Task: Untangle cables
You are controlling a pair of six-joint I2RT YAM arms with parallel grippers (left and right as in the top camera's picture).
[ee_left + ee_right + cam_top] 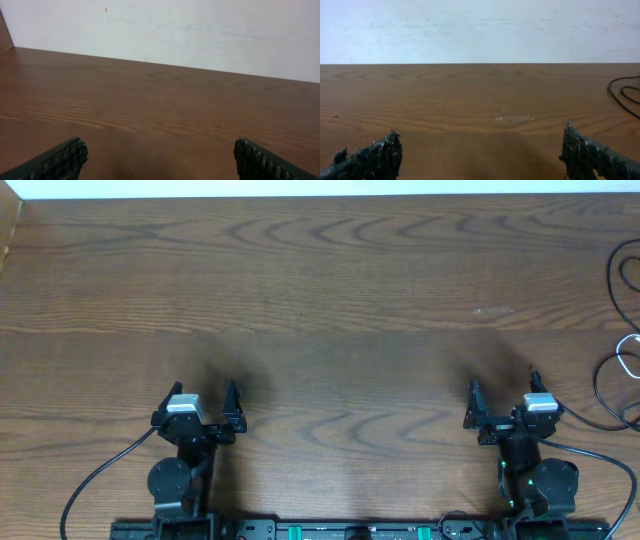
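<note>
Thin black cables (622,275) loop at the table's far right edge in the overhead view, with a white cable (628,356) among them lower down. They are partly cut off by the frame. A black cable (622,95) also shows at the right edge of the right wrist view. My left gripper (206,395) is open and empty at the front left, far from the cables; it also shows in its wrist view (160,155). My right gripper (503,387) is open and empty at the front right, left of the cables; it shows in its wrist view (481,152).
The wooden table (320,300) runs to a white wall (480,30) at the back. Thicker black arm cables (95,480) trail from both grippers at the front. A small pale scuff (492,310) marks the wood right of centre.
</note>
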